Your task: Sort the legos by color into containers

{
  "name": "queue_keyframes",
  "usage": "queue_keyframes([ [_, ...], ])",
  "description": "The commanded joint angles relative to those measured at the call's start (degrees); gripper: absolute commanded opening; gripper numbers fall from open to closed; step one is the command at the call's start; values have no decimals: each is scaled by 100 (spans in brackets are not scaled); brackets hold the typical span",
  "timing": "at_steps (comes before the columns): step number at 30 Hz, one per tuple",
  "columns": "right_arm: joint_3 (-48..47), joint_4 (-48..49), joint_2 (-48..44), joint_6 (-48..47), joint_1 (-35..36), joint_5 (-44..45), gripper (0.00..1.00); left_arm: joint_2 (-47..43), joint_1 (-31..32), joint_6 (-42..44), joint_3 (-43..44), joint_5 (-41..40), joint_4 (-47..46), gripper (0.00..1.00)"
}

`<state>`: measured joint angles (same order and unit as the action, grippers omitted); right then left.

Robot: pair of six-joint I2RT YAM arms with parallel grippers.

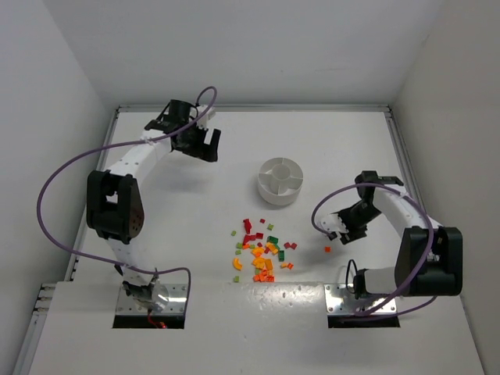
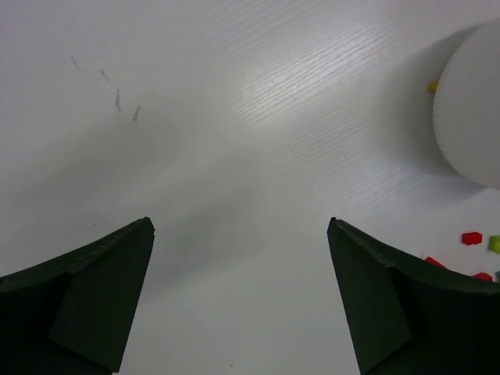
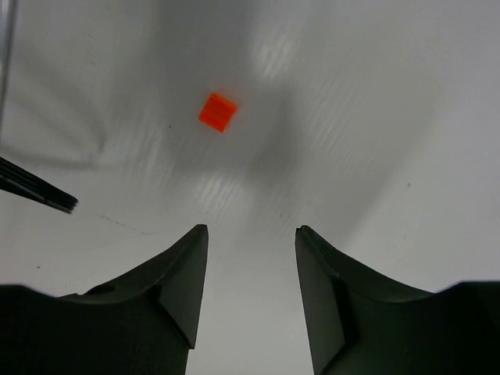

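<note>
Glossy legos (image 1: 262, 254) lie scattered at lower centre in my overhead view, with the smooth, round white dish (image 1: 280, 180) above them. My left gripper (image 2: 241, 226) gapes wide and empty. The right gripper (image 3: 251, 234) has its jaws half apart, seemingly touching nothing, with a square orange brick (image 3: 217, 112) beyond.

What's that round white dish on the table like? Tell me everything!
The dish is small, round and white, smooth like plastic. Thin inner walls split it into wedge pockets around a little round middle cup. It stands upright, resting on the table, just beyond the brick pile. No bricks show inside it from above.
</note>
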<state>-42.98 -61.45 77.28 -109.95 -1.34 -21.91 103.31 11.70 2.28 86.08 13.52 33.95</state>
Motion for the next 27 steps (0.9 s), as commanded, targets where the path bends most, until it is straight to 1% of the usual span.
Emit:
queue_keyframes([
  [1,-78,-463,208,-4056,37,-805,49,145,-212,-157,128,475,-29,100],
  [3,-201,-918,611,-4576,38,-894,48,224,-352,-219,189,633,-29,100],
  [5,-272,-1157,823,-5243,38,-841,44,295,-414,-220,189,739,-29,100],
  [7,-334,-1413,1060,-5606,38,-771,44,366,-475,-290,251,854,23,100],
  [8,-334,-1414,1062,-5816,38,-771,44,418,-476,-342,251,906,23,100],
  [11,25,-827,966,-6063,38,-771,44,479,-476,-343,251,1056,23,100],
  [12,244,-477,895,-6125,38,-771,45,480,-476,-343,251,1109,23,100],
  [17,606,177,842,-6249,38,-823,49,480,-476,-343,190,1171,23,100],
  [20,607,282,842,-6302,38,-876,51,480,-476,-343,189,1223,23,100],
  [25,484,283,1017,-5950,90,-928,54,480,-476,-343,189,1337,23,100],
  [27,396,81,1097,-5819,90,-929,54,533,-476,-343,189,1338,23,100],
])
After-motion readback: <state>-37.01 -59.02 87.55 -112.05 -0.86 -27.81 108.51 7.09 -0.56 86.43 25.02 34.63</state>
